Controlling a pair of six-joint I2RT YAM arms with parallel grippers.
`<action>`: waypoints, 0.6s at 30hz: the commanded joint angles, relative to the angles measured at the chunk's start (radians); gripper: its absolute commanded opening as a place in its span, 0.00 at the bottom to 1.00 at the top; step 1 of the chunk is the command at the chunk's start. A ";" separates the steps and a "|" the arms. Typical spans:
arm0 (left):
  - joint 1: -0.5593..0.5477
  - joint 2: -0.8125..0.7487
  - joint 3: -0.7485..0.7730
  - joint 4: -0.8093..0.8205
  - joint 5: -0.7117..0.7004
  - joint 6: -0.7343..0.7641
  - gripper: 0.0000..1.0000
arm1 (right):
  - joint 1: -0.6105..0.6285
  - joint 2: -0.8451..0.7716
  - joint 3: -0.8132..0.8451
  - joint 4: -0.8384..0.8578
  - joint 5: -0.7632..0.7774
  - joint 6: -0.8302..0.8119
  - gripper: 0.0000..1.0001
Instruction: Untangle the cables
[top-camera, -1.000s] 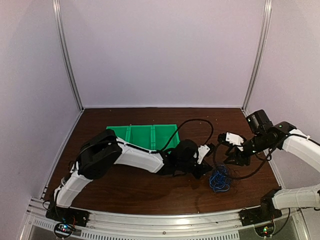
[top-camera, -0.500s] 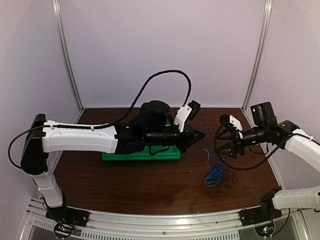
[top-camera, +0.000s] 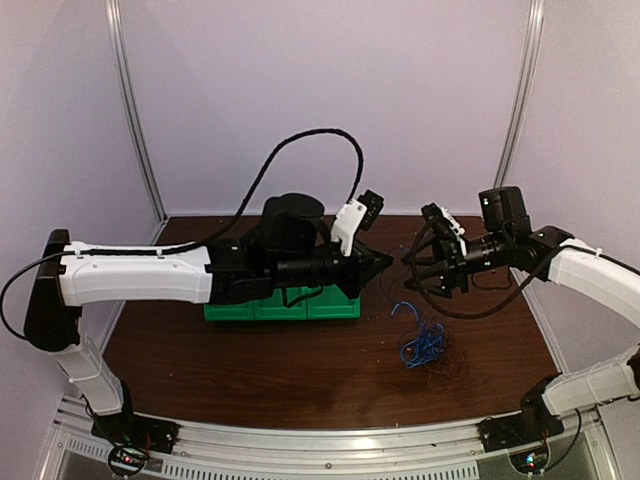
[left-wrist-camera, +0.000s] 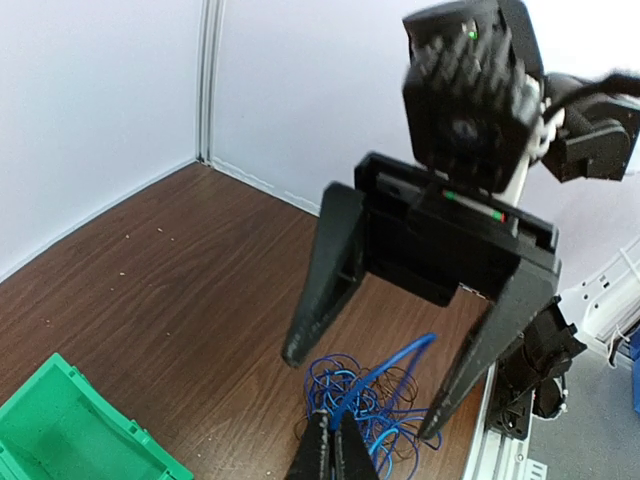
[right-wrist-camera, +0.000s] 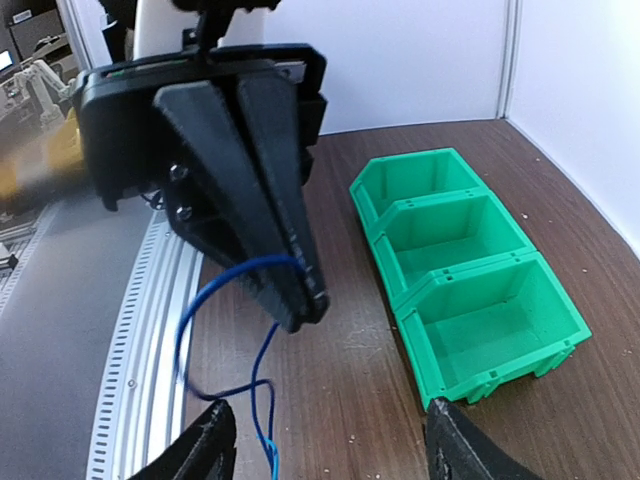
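Cables (top-camera: 425, 345): thin curly tangle, bright blue plus black strands, heaped on the brown wood-grain table (top-camera: 250, 370) below both grippers. I see left gripper (right-wrist-camera: 300, 300) clenched on one blue strand (left-wrist-camera: 400, 358) rising from the heap. Right gripper (left-wrist-camera: 365, 390) spread wide, facing it, holding nothing. Left arm partly hides green three-compartment plastic bin (right-wrist-camera: 470, 300)

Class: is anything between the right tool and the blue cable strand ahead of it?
Nothing visible. The blue cable hangs from the shut left tool, straight ahead of the open right tool; the green bin lies off to one side.
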 joint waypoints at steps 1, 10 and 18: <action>0.003 -0.087 0.000 0.055 -0.098 -0.010 0.00 | 0.013 -0.005 -0.071 0.077 -0.139 0.038 0.67; 0.003 -0.169 -0.032 0.089 -0.189 -0.013 0.00 | 0.031 0.089 -0.162 0.215 -0.109 0.071 0.54; 0.004 -0.274 0.015 0.041 -0.248 0.027 0.00 | 0.035 0.269 -0.177 0.216 -0.109 0.023 0.15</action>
